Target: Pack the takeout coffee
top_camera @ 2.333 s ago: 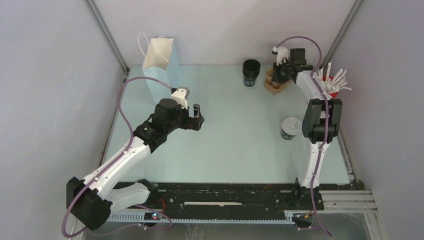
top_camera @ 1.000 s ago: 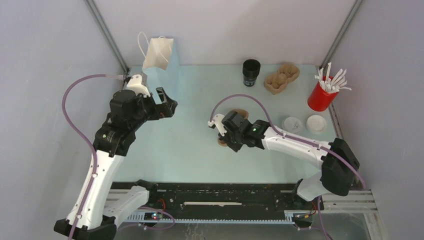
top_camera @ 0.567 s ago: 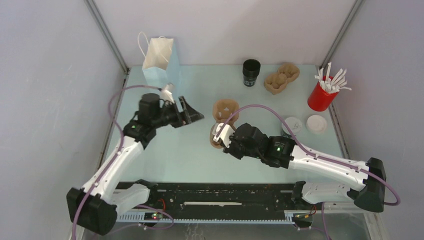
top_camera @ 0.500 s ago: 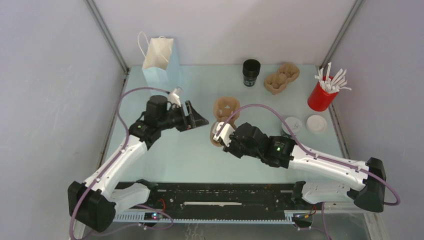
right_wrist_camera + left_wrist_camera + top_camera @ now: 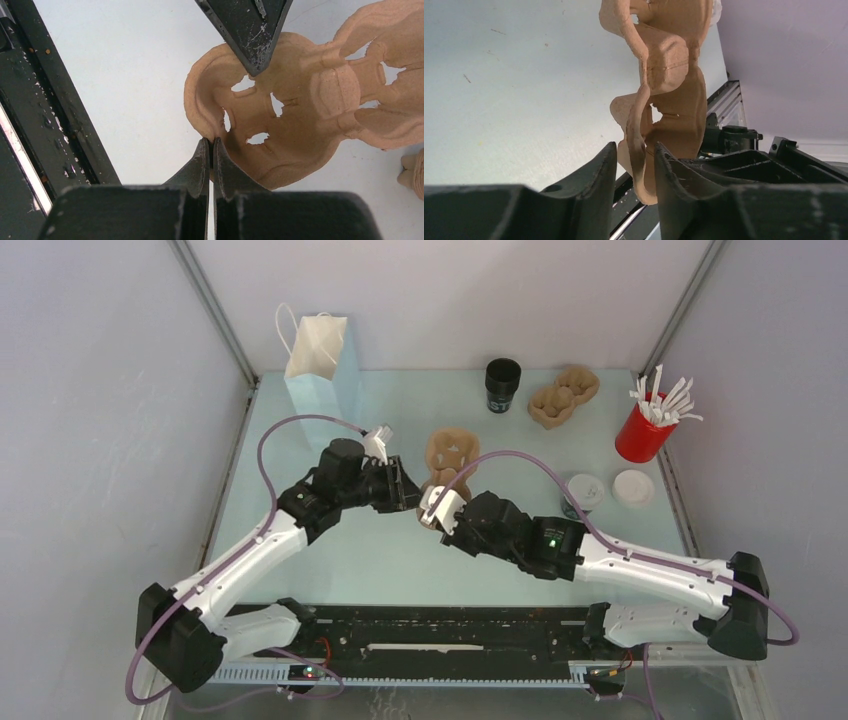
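Nearest to me, the right gripper [image 5: 209, 145] is pinched shut on the near rim of the cardboard cup carrier [image 5: 300, 135]. Just beyond it, the left gripper [image 5: 635, 147] has its jaws narrow around another part of that rim; whether they press it, I cannot tell. The carrier's long axis runs away from me. The takeout coffee [image 5: 583, 488] stands upright to the right of both grippers, beside the right forearm, so I judge the right arm the nearer one.

- Pale teal table [image 5: 380, 560].
- Along its far edge: blue paper bag [image 5: 325, 380], lidless black cup [image 5: 503, 386], brown pulp cup carrier [image 5: 563, 398].
- On its right side: red cup of white sticks [image 5: 640, 436], loose white lid [image 5: 632, 487], lidded takeout coffee [image 5: 583, 490].
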Tool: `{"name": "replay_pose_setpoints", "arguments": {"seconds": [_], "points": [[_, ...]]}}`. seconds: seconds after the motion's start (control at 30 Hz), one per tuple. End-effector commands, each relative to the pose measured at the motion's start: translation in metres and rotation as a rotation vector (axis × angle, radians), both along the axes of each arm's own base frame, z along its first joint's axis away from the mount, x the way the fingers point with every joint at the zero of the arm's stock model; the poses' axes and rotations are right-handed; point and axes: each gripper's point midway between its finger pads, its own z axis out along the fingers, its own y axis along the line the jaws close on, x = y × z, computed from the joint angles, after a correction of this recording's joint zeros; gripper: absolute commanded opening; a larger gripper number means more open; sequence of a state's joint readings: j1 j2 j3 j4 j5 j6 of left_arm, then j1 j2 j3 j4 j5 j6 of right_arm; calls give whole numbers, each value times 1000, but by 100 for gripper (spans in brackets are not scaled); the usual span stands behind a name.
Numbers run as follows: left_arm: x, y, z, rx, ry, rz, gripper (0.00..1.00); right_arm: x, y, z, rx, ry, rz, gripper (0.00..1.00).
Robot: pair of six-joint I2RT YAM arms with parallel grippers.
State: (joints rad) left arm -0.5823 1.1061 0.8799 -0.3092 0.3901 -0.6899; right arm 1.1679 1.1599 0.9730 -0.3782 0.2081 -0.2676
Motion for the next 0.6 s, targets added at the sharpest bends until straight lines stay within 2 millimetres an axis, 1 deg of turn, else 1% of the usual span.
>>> {"name": "replay_pose_setpoints", "arguments": {"seconds": [0.0, 0.03, 0.07, 0.1, 0.13, 0.17, 0.23, 0.3, 0.33, 0.37, 0.4, 0.47, 0.53, 0.57], "points": [[12, -1, 25, -3, -107, 24, 32, 2, 10, 12, 40, -35, -11, 0], [14, 1, 26, 3, -119, 33, 25, 2, 10, 10, 36, -31, -14, 0], [15, 3, 27, 12, -132, 40, 19, 2, 10, 8, 31, -26, -15, 2], [16, 6, 29, 23, -148, 49, 12, 1, 10, 7, 31, -18, -18, 8], [16, 9, 29, 38, -161, 53, 6, -1, 8, 6, 29, -6, -22, 19], [17, 12, 30, 55, -174, 58, 1, -1, 6, 5, 31, 5, -37, 33], [17, 16, 30, 88, -199, 51, 0, 0, 0, 9, 59, 33, -65, 56], [15, 20, 29, 117, -222, 38, 0, 1, -5, 18, 120, 76, -84, 72], [14, 22, 29, 128, -233, 31, 0, 4, -6, 23, 160, 104, -83, 78], [13, 24, 27, 141, -237, 27, 0, 9, -7, 28, 194, 125, -85, 80], [11, 25, 26, 152, -241, 20, 0, 20, -11, 29, 209, 127, -111, 82], [7, 26, 25, 156, -241, 8, 0, 35, -11, 28, 196, 90, -117, 83], [3, 26, 25, 151, -237, -5, 0, 36, -1, 24, 161, 59, -18, 82], [2, 27, 25, 149, -238, -6, 0, 40, 4, 23, 158, 36, 2, 82]]}}
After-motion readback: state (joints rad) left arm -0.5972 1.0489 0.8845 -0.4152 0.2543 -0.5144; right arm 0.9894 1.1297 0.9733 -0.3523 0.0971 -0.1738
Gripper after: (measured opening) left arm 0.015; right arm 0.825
